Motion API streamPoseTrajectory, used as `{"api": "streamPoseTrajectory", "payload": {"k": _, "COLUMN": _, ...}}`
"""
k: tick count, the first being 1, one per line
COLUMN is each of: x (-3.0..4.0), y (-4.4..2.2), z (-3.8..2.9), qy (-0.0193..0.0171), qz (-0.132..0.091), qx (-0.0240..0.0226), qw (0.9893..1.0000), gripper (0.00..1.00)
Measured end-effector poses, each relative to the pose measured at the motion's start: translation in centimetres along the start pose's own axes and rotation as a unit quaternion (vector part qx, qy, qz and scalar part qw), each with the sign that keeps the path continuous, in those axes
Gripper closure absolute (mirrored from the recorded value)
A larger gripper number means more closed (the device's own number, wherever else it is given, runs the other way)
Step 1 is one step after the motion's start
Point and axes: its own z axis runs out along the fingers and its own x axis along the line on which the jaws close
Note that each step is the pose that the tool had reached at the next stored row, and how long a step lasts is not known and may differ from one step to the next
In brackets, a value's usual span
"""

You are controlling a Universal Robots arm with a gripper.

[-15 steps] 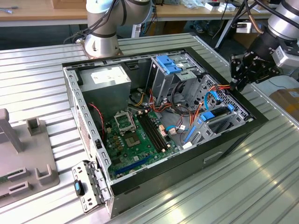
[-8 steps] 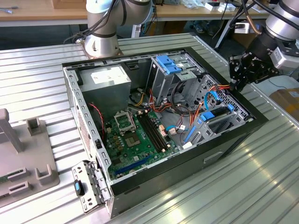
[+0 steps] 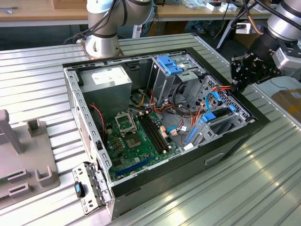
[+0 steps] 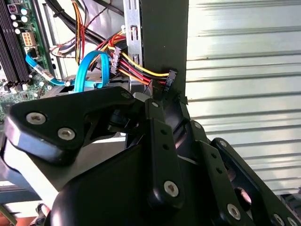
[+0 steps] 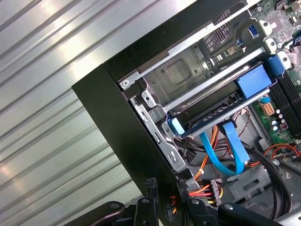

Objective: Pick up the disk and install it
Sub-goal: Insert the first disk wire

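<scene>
**Gripper poised at the corner of an open computer case, disk lying in its bay**

An open black computer case [image 3: 225, 141] lies on its side on a ribbed metal tabletop [image 3: 235, 193], seen in the exterior view with its insides exposed. The arm [image 3: 101, 37] reaches in from the top right corner of the frame. Its black gripper [image 3: 239, 77] hangs at the upper right, just above the case's rim and close to a bundle of red, yellow and orange power leads [image 3: 221, 88]. Whether the jaws stand apart or together cannot be told, nor can whether anything is held in them.

The disk [image 3: 212, 116] sits inside the case at the exterior view's right, in the bay near the corner below the gripper. Its bright blue carrier edge shows above the metal frame. In the first wrist view the disk [image 5: 251, 82] lies slotted in the grey bay against the black case wall. A flat blue data cable [image 5: 225, 150] loops beside it.

The green motherboard [image 3: 136, 136] fills the middle of the case floor. A grey power-supply box [image 3: 106, 80] with a white label sits at the upper left of the case. A blue bracket [image 3: 169, 63] rests atop the drive cage [image 3: 164, 87] at top centre. A grey fixture [image 3: 23, 160] with slots rests on the tabletop at the far left.
</scene>
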Motion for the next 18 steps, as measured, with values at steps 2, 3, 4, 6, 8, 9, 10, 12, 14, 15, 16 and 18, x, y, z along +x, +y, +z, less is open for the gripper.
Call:
{"api": "streamPoseTrajectory", "payload": {"k": 2, "x": 0.01, "y": 0.01, "z": 0.00, "qy": 0.0007, "qz": -0.012, "qx": -0.0024, "qw": 0.9999, "gripper": 0.71}}
{"api": "streamPoseTrajectory", "payload": {"k": 3, "x": 0.01, "y": 0.00, "z": 0.00, "qy": 0.0006, "qz": -0.013, "qx": -0.0025, "qw": 0.9999, "gripper": 0.71}}
{"api": "streamPoseTrajectory", "payload": {"k": 4, "x": 0.01, "y": 0.00, "z": -0.01, "qy": 0.0007, "qz": -0.013, "qx": -0.0025, "qw": 0.9999, "gripper": 0.71}}
{"api": "streamPoseTrajectory", "payload": {"k": 6, "x": 0.01, "y": 0.00, "z": 0.00, "qy": 0.0006, "qz": -0.013, "qx": -0.0025, "qw": 0.9999, "gripper": 0.71}}
{"api": "streamPoseTrajectory", "payload": {"k": 8, "x": 0.01, "y": 0.00, "z": -0.01, "qy": 0.0007, "qz": -0.013, "qx": -0.0025, "qw": 0.9999, "gripper": 0.72}}
{"api": "streamPoseTrajectory", "payload": {"k": 9, "x": 0.01, "y": 0.00, "z": -0.01, "qy": 0.0007, "qz": -0.013, "qx": -0.0025, "qw": 0.9999, "gripper": 0.84}}
{"api": "streamPoseTrajectory", "payload": {"k": 10, "x": 0.01, "y": 0.00, "z": -0.01, "qy": 0.0007, "qz": -0.013, "qx": -0.0025, "qw": 0.9999, "gripper": 0.84}}
{"api": "streamPoseTrajectory", "payload": {"k": 12, "x": 0.01, "y": 0.00, "z": -0.01, "qy": 0.0006, "qz": -0.013, "qx": -0.0024, "qw": 0.9999, "gripper": 0.84}}
{"api": "streamPoseTrajectory", "payload": {"k": 14, "x": 0.01, "y": 0.00, "z": -0.01, "qy": 0.0006, "qz": -0.013, "qx": -0.0024, "qw": 0.9999, "gripper": 0.84}}
{"api": "streamPoseTrajectory", "payload": {"k": 15, "x": 0.01, "y": 0.00, "z": -0.01, "qy": 0.0005, "qz": -0.014, "qx": -0.0024, "qw": 0.9999, "gripper": 0.84}}
{"api": "streamPoseTrajectory", "payload": {"k": 16, "x": 0.01, "y": 0.00, "z": -0.07, "qy": 0.0004, "qz": -0.014, "qx": -0.0022, "qw": 0.9999, "gripper": 0.84}}
{"api": "streamPoseTrajectory", "payload": {"k": 18, "x": 0.04, "y": -0.08, "z": -0.84, "qy": 0.0008, "qz": -0.014, "qx": -0.0020, "qw": 0.9999, "gripper": 0.84}}
